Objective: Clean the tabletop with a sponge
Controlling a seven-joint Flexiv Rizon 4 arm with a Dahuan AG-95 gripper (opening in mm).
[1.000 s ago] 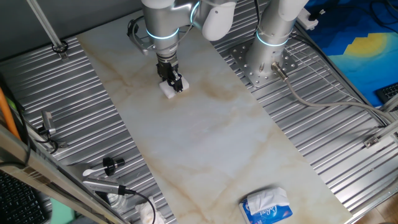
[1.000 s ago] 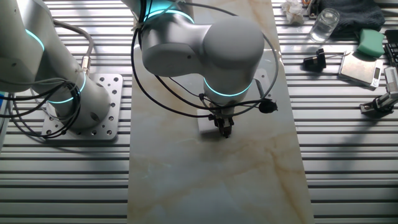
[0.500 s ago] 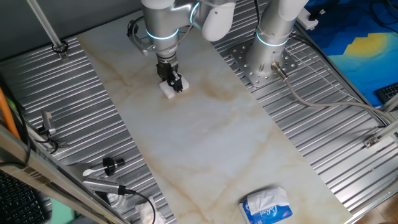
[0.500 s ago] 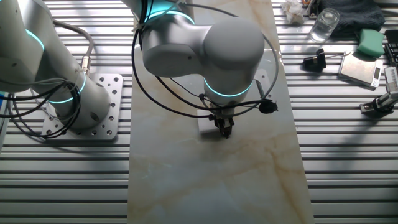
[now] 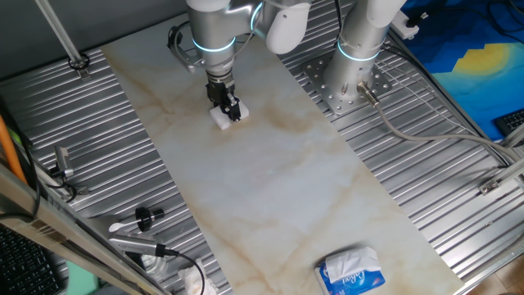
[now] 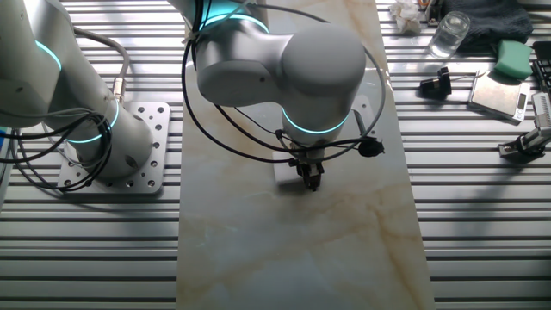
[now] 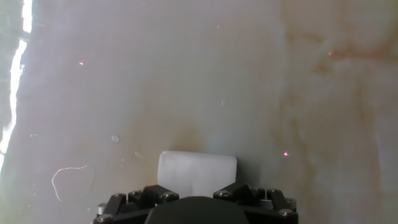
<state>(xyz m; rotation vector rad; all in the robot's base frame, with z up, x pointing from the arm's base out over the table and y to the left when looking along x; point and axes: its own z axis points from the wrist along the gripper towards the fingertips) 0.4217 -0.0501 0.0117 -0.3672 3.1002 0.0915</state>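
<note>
Claw: the claw [image 5: 231,111] is closed on the sponge [image 5: 222,120], pressing it flat to the tabletop [image 5: 270,180]; the hand view shows the sponge [image 7: 196,173] jutting out just ahead of the claw body.
Sponge position: toward 11 o'clock on the surface in the one fixed view, near the slab's far end; in the other fixed view it [image 6: 287,170] sits about mid-slab, partly hidden under the wrist.
Step in hand: holding still on the sponge, with the slab's tan veining ahead of it.
Doing it well: keep the sponge face level so its whole underside bears down; hold steady downward pressure without crushing the foam; sweep in straight overlapping lanes toward 5 o'clock in the one fixed view, where most unwiped slab lies.
Marks to cover: a thin curled thread-like scrap [image 7: 69,180] at 8 o'clock in the hand view.
Risk: the tissue pack [image 5: 352,271] at 5 o'clock lies on the slab's near end and would block the last lane.
Counts: one sponge, one marble slab, one tissue pack, one glass [image 6: 448,34], one green block [image 6: 514,58], one arm base on the ribbed metal.
</note>
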